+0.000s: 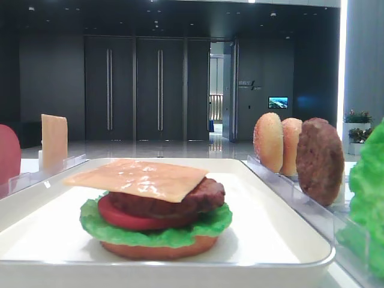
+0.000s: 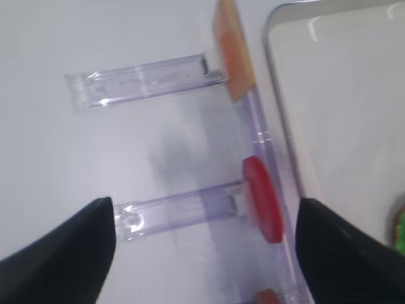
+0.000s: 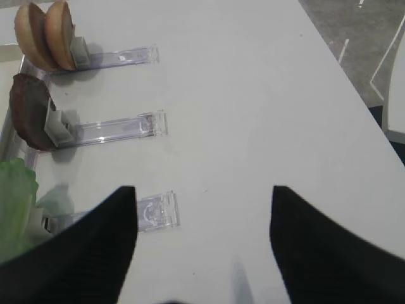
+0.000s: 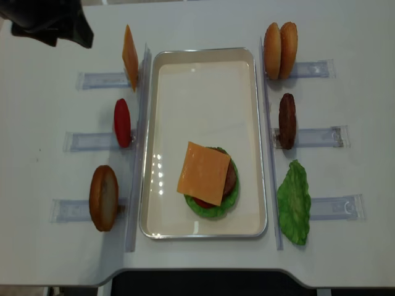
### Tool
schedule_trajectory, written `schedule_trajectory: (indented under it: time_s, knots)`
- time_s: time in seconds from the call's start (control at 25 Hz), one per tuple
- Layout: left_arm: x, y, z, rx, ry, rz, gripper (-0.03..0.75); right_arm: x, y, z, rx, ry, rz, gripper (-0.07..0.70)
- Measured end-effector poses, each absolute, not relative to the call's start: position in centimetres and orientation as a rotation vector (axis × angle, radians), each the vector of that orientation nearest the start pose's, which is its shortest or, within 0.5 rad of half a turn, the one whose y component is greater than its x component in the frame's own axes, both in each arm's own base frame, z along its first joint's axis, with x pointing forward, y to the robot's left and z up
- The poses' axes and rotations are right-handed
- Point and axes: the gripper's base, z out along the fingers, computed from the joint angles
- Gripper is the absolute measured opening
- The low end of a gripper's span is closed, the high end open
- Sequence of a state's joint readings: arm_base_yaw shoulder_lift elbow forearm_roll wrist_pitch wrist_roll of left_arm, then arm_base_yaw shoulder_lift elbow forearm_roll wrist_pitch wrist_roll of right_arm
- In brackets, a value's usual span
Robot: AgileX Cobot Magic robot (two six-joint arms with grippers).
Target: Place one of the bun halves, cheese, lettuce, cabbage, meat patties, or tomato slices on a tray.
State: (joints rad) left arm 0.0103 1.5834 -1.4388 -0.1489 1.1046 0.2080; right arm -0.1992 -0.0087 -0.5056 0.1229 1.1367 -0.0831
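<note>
The white tray (image 4: 203, 55) holds a stack: bun half (image 1: 159, 249), lettuce (image 1: 156, 231), tomato slice (image 1: 129, 219), meat patty (image 1: 198, 198) and a cheese slice (image 4: 205, 172) on top. On the left racks stand a cheese slice (image 4: 129, 57), a tomato slice (image 4: 122, 122) and a bun half (image 4: 103, 197). On the right racks stand two bun halves (image 4: 281, 42), a patty (image 4: 287, 120) and lettuce (image 4: 294, 200). My left gripper (image 2: 204, 206) is open above the table, just left of the cheese slice. My right gripper (image 3: 204, 190) is open over bare table, right of the lettuce (image 3: 16, 202).
Clear plastic slotted racks (image 4: 92, 80) line both long sides of the tray. The left arm (image 4: 52, 21) shows dark at the far left corner. The table's front edge (image 4: 203, 271) runs close below the tray. Grey floor (image 3: 367, 38) lies beyond the table's right edge.
</note>
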Motion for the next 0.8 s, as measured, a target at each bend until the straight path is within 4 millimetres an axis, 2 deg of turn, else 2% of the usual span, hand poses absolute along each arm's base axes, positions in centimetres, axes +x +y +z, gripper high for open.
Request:
schedule_trajectory:
  time_s: [0.2,0.32,0.6,0.68,0.8]
  knots:
    - [32.6,2.3,33.0,0.104,2.761,0.057,0.692,-0.8,1.2,27.3,0.109,2.097,-0.022,0.434]
    - [32.4,3.0,33.0,0.049,2.783,0.143,0.692,-0.8,1.2,27.3,0.109,2.097,-0.022,0.434]
    - [31.7,3.0,32.9,0.020,2.817,0.156,0.692,-0.8,1.2,27.3,0.109,2.097,-0.022,0.434]
    - [30.6,2.6,33.0,0.013,2.825,0.146,0.692,-0.8,1.2,27.3,0.109,2.097,-0.022,0.434]
    - [27.6,1.8,32.8,0.017,2.829,0.099,0.692,-0.8,1.2,27.3,0.109,2.097,-0.022,0.434]
